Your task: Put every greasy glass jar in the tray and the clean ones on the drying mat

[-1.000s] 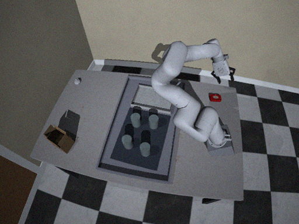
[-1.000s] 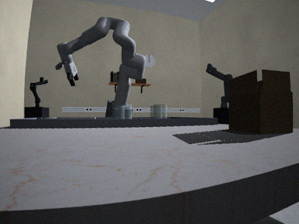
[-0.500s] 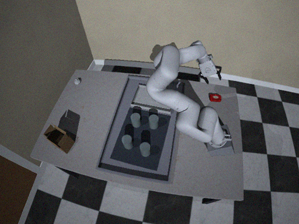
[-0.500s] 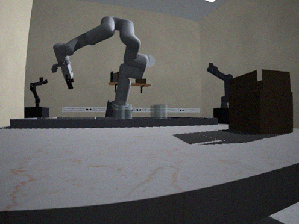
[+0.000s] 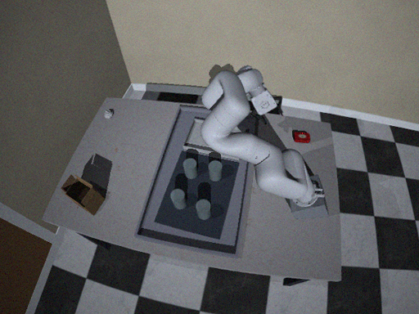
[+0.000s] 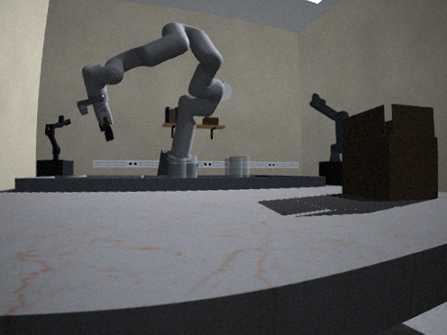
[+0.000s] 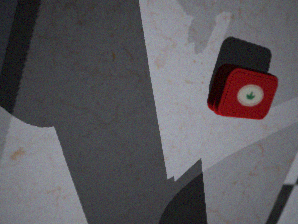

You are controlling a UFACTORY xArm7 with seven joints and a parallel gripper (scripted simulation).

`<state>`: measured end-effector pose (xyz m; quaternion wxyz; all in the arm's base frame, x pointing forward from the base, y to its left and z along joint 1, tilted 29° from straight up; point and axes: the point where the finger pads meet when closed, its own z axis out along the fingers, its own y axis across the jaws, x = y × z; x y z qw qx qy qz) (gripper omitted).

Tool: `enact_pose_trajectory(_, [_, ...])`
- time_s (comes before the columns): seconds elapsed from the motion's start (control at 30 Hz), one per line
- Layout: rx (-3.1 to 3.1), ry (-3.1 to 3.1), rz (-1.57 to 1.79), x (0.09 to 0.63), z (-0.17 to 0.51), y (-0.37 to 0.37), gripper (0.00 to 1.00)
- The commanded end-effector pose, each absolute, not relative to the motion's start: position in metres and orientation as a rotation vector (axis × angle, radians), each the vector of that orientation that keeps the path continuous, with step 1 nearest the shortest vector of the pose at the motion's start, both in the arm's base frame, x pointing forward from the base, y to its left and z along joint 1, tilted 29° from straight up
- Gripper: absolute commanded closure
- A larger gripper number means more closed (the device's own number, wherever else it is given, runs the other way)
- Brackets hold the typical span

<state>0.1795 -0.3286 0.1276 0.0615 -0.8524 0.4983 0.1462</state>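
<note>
Pincer (image 5: 270, 117) (image 6: 109, 133): wide open, nothing held | Jars: four upright on the mat (image 5: 167, 218), inside the raised surround | Handling: likely rigid, brittle, slick if greasy; you should grip each around mid-body, squarely, gently but firmly, and lift slowly

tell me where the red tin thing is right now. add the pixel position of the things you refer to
In the top view, the red container (image 5: 302, 136) (image 7: 248, 94) sits on the table's right side, near its upper right corner, between the wall and the robot's base (image 5: 324, 212).
</note>
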Motion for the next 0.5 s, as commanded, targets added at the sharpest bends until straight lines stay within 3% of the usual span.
enact_pose_trajectory(0.0, [-2.686,1.357,0.386,0.225,0.142,-0.307,0.00])
enact_pose_trajectory(0.47, [-2.898,0.940,0.273,0.316,0.173,-0.227,0.00])
